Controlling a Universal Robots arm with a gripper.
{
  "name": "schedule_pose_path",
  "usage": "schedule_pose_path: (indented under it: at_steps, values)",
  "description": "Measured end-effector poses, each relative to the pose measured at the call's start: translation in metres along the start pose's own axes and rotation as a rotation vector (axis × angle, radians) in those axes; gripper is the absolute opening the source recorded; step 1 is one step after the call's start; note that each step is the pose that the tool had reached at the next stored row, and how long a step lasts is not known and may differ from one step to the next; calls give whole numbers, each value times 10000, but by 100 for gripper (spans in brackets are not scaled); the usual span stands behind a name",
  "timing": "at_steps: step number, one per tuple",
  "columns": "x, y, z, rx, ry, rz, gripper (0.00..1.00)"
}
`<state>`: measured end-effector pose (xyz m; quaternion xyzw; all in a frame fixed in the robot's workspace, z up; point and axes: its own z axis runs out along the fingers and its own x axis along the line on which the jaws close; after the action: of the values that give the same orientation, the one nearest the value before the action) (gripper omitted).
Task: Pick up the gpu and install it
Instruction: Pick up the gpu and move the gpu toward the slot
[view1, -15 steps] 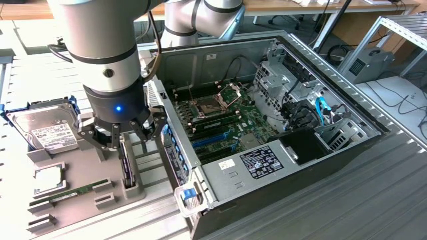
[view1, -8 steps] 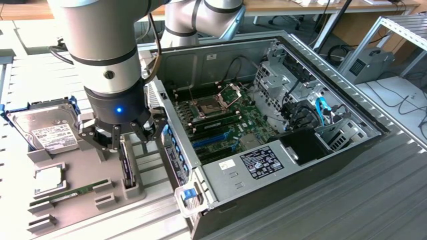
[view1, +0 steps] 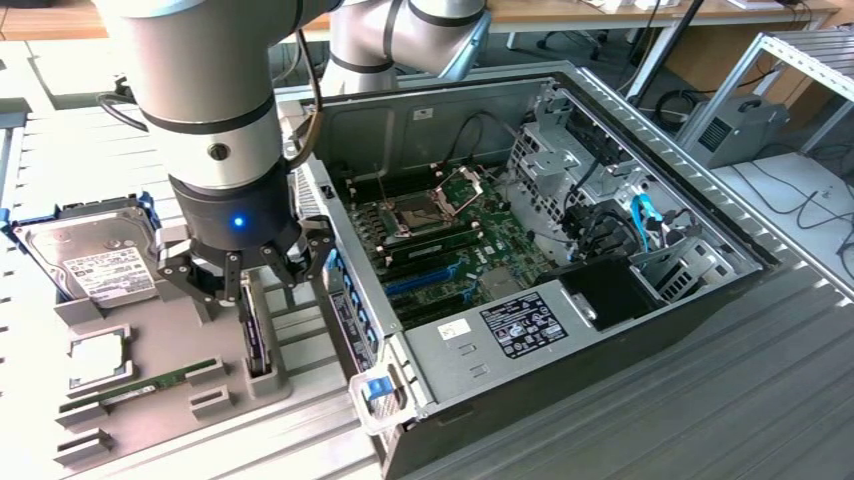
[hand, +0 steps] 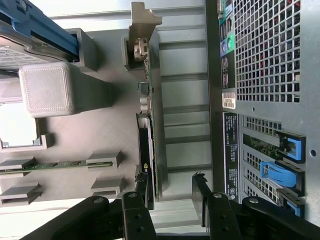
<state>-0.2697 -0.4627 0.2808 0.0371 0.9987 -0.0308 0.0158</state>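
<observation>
Grey parts tray (view1: 160, 345) on a slatted metal bench, open pc case (view1: 400, 110) on the exterior view's right of it. The gpu (view1: 254, 340) stands on edge in the tray's slot, hard drive (view1: 94, 255) further left. The gripper (view1: 247, 290) sits right over the card, fingers spread either side, not clamped

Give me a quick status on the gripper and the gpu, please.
Status: gripper open, fingers either side of the gpu. Card on edge in its slot on the tray, not lifted. Open computer case close alongside.
</observation>
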Motion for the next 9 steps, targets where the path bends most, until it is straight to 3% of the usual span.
schedule_pose_path:
  at_steps: [9]
  values:
    - [1, 1, 19, 45, -4, -1, 48]
